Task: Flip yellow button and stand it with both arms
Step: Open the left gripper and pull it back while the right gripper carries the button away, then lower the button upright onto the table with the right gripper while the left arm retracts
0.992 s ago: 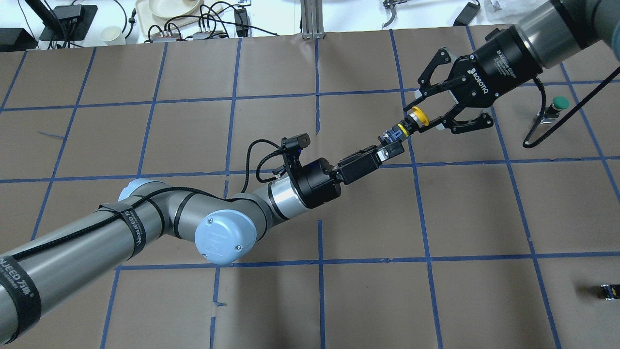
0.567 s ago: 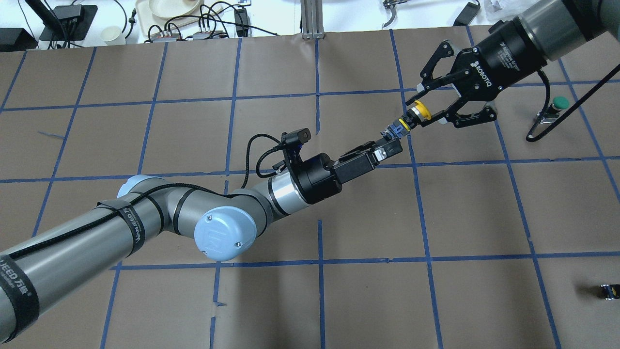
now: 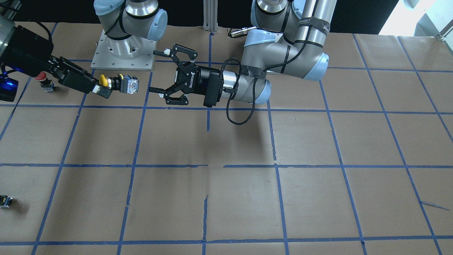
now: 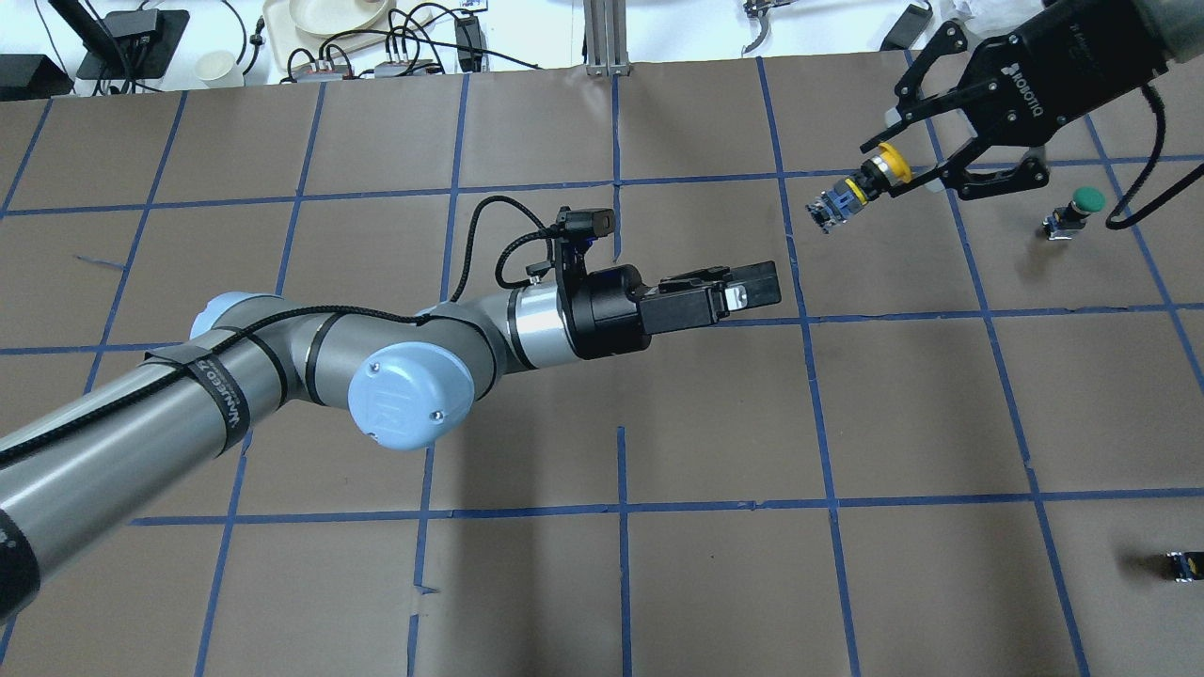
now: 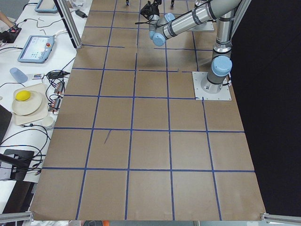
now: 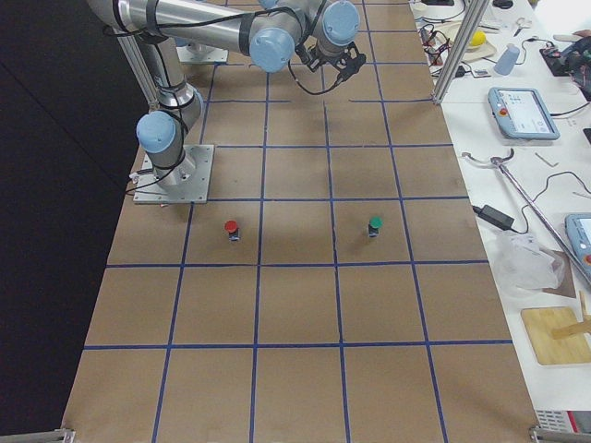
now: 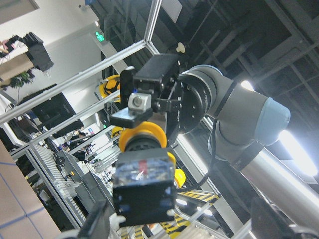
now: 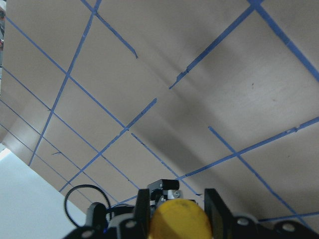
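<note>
The yellow button [image 4: 851,193] hangs in the air, lying sideways. My right gripper [image 4: 892,169] is shut on its yellow cap, and its dark body points back toward the left arm. In the front view the button [image 3: 120,84] sticks out of the right gripper [image 3: 103,86]. My left gripper [image 3: 154,72] is open and empty, a short gap away from the button's body; from overhead it [image 4: 764,285] shows side-on. The left wrist view looks straight at the button [image 7: 144,179]. The right wrist view shows only the cap [image 8: 177,219].
A green-capped button [image 4: 1082,205] stands on the table under the right arm. A red-capped button [image 6: 231,228] stands nearer the robot's base. From overhead it shows at the near right, its cap cut off by the picture's edge. Blue tape lines grid the brown table [image 4: 621,423].
The left gripper, which held the button's body, has opened. The right gripper, now shut on the cap, has carried the button away to the far right.
</note>
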{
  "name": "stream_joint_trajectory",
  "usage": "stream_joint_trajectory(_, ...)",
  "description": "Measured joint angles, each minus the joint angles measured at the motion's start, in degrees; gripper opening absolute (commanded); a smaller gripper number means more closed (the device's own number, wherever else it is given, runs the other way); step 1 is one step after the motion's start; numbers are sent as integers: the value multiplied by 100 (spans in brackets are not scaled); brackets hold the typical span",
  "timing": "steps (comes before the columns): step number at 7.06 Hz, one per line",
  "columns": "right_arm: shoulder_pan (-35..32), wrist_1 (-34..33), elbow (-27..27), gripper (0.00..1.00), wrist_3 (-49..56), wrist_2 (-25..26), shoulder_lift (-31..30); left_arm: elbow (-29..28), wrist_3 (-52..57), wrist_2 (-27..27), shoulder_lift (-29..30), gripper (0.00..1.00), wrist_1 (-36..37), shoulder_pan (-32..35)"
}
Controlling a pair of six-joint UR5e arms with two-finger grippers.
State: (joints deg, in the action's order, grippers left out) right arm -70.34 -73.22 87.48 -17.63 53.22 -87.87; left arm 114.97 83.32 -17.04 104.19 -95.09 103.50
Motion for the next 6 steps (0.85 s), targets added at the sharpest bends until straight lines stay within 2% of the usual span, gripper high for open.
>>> stream_joint_trajectory(3,696,43,7,6,2498,801,8,-524,-806,2792,-543,100,13,-782)
stream_joint_trajectory(5,1218,-65,181,6,4806,1406,105,-950,-2211,4650,-1116,100,241,-1079)
stream_joint_trajectory(6,1378,-304,300,6,5899,1627,191,-1104,-3092,5333,-1407,100,398,-1117)
